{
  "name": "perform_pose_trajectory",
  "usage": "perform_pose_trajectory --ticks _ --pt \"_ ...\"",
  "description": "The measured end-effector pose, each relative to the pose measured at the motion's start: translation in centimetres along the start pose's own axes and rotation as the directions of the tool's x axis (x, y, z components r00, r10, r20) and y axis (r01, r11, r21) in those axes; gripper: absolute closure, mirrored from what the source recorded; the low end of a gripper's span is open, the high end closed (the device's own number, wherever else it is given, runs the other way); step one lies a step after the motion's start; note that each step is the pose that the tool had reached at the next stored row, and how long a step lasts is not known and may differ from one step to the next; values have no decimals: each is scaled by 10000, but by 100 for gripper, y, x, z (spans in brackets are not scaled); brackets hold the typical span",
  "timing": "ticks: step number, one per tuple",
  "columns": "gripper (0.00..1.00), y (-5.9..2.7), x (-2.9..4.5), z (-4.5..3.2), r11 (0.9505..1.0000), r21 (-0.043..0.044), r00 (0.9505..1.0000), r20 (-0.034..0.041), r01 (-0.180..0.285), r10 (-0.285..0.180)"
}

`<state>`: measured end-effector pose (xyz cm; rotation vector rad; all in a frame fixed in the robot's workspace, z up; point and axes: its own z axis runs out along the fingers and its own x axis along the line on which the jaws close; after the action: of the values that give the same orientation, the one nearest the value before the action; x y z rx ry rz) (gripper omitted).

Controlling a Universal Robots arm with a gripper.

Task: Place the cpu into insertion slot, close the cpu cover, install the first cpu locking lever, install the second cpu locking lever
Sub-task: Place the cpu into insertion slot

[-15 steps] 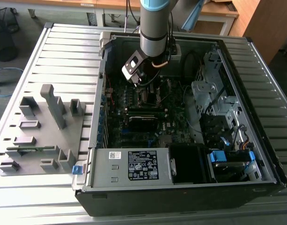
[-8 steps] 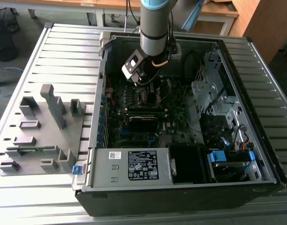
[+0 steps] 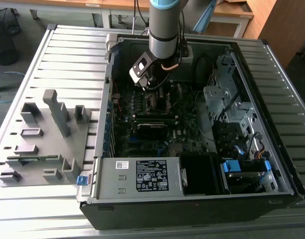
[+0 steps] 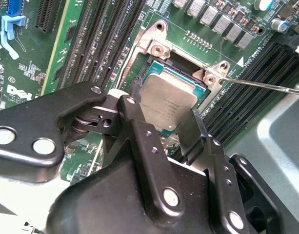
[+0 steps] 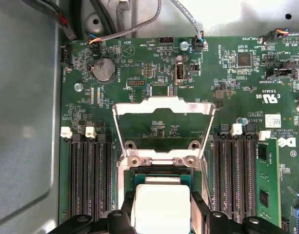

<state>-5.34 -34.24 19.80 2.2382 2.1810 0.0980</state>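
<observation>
The cpu (image 5: 161, 212), a small square chip with a silver-grey top, sits low over the open socket (image 4: 176, 66) on the green motherboard (image 5: 139, 63). My gripper (image 5: 162, 200) is shut on it, one black finger on each of two opposite edges; the second wrist view shows the same hold, gripper (image 4: 163, 105) around the cpu (image 4: 171, 95). I cannot tell if the chip is fully seated. The cpu cover (image 5: 164, 102), a silvery frame, stands swung open beyond the socket. A thin metal locking lever (image 4: 266, 86) sticks out, unlatched, beside the socket. In the exterior view the gripper (image 3: 147, 84) is down inside the computer case (image 3: 271, 124).
Black memory slots (image 5: 88, 175) flank the socket on both sides, with a green memory module (image 5: 267, 180) at one end. The power supply (image 3: 142, 175) and drive cage (image 3: 227, 99) line the case. A grey parts fixture (image 3: 43, 134) lies at the exterior view's left.
</observation>
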Motion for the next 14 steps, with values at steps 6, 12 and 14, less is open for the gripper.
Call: perform_pose_trajectory --ticks 6,12,14 --pt "47 1 0 10 10000 -1 10000 -3 -3 3" --pt "47 5 0 19 10000 0 10000 -3 -2 2" --pt "47 8 0 20 10000 0 10000 -4 -1 1"
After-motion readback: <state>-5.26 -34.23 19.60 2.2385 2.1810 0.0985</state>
